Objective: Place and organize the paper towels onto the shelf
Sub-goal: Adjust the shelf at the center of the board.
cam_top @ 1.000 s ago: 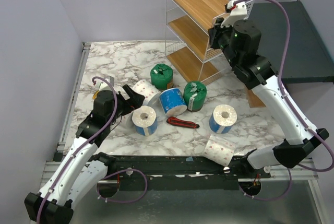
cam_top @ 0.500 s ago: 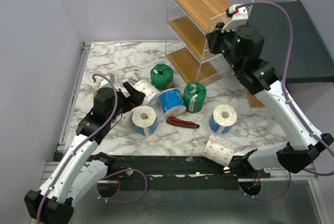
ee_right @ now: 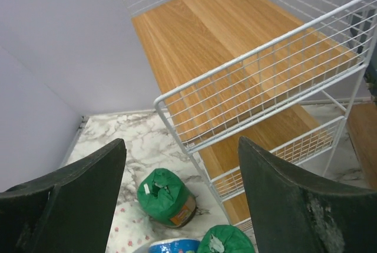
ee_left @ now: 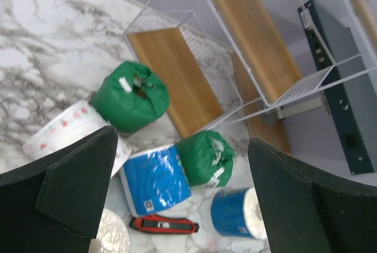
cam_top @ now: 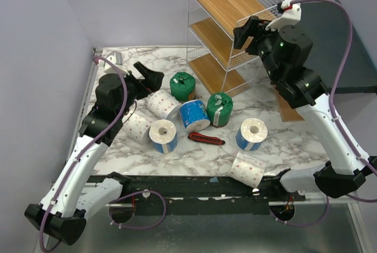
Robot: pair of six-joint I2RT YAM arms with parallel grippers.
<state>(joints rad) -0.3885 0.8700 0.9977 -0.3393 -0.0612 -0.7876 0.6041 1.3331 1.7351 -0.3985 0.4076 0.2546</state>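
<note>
The shelf (cam_top: 227,29), a white wire rack with three wooden tiers, stands at the back of the marble table. Several paper towels lie in front of it: two green rolls (cam_top: 182,85) (cam_top: 220,108), a blue roll (cam_top: 195,115), white dotted rolls (cam_top: 164,104) (cam_top: 247,169) and upright blue-banded rolls (cam_top: 163,135) (cam_top: 252,133). My left gripper (cam_top: 147,76) hangs open above the back-left rolls, its fingers (ee_left: 70,188) framing a blue roll (ee_left: 154,179) and a green roll (ee_left: 206,157) far below. My right gripper (cam_top: 250,29) is open and empty beside the top tier (ee_right: 235,40).
A red-and-black utility knife (cam_top: 206,139) lies between the blue rolls. A dark slab (cam_top: 330,40) sits to the right of the shelf, with a brown board (cam_top: 288,111) on the floor beside the rack. Grey walls close in the back and left.
My left arm has lifted off the white dotted roll and swung toward the back. My right gripper has risen beside the shelf's top tier and its jaws have opened.
</note>
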